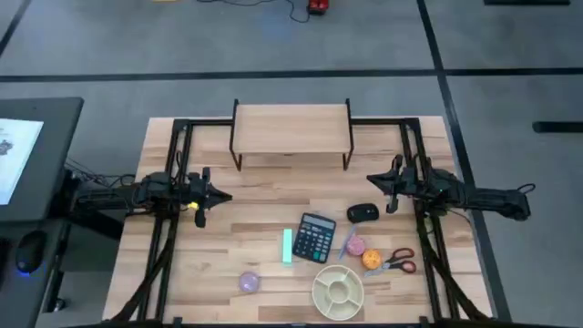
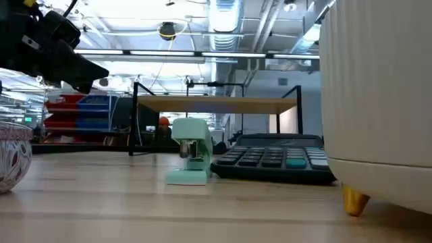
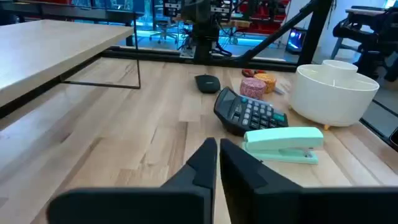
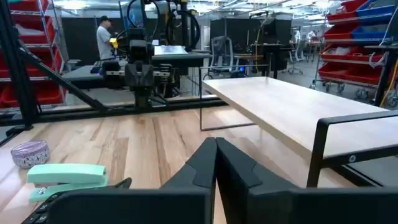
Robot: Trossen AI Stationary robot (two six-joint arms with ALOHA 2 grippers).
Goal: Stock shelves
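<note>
One bowl [image 2: 378, 101], one stapler [image 2: 190, 151] — one shelf [image 1: 291, 128].

Looking level across the tabletop [image 2: 101, 202], you see the shelf [image 2: 216, 104] standing at the far side, its light-wood top on thin black legs. Nearer to you, a mint-green stapler [image 2: 189, 152] stands just beside a dark calculator [image 2: 273, 158]. A white ribbed bowl [image 2: 378, 94] fills the right edge, and a patterned round object [image 2: 13, 155] sits at the left edge. A dark arm [image 2: 47, 47] hangs at upper left.
</note>
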